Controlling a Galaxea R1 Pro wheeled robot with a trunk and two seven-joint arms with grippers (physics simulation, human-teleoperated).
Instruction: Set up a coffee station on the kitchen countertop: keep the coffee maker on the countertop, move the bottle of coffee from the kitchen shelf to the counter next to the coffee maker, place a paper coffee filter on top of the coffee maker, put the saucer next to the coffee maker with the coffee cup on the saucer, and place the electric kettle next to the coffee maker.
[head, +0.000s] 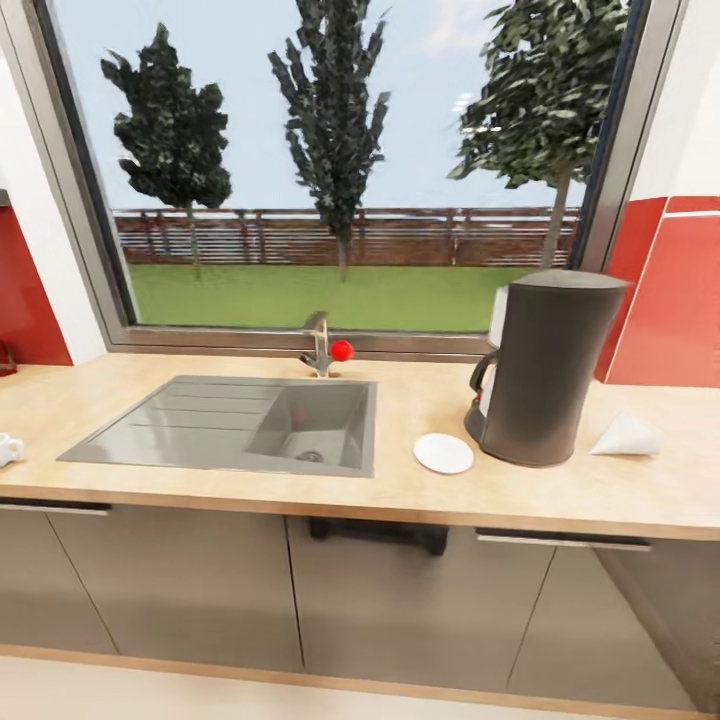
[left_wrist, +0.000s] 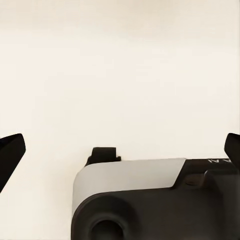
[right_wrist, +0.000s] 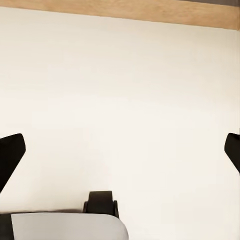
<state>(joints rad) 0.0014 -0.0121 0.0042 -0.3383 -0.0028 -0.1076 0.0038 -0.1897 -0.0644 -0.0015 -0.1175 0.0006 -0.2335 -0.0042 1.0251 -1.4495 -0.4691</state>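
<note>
— Cabinet fronts (head: 400, 610) sit nearest, grey, under the tabletop (head: 250, 490). What's on top?

— From the head view: a grey sink (head: 240, 425) set into the tan wood, with a tap (head: 318, 348) behind it carrying a red knob (head: 342, 350). Right of the sink stands the coffee maker (head: 540, 365), tall and dark grey, upright.

— And the saucer?

— Saucer (head: 443, 453) lies flat between sink and coffee maker, just beside the machine's base; whether they touch I cannot tell. Nothing rests on it.

— The filter?

— Filter (head: 627, 436), a white paper cone, lies on its side on the tabletop to the right of the coffee maker, near it but apart.

— The cup?

— Cup (head: 8, 449) is at the far left edge of the head view, on the tabletop, well apart from the saucer, partly cut off.

— And the claws?

— Left claw (left_wrist: 120, 150) has its dark fingertips (left_wrist: 10, 155) spread wide at the picture's edges, released, holding nothing, over pale floor (left_wrist: 120, 75). Right claw (right_wrist: 120, 152) is likewise spread, released, over floor (right_wrist: 120, 100) with a wooden strip (right_wrist: 120, 12) beyond.

— Behind it all?

— A window (head: 340, 170) with trees, and red wall panels (head: 670, 300).
</note>
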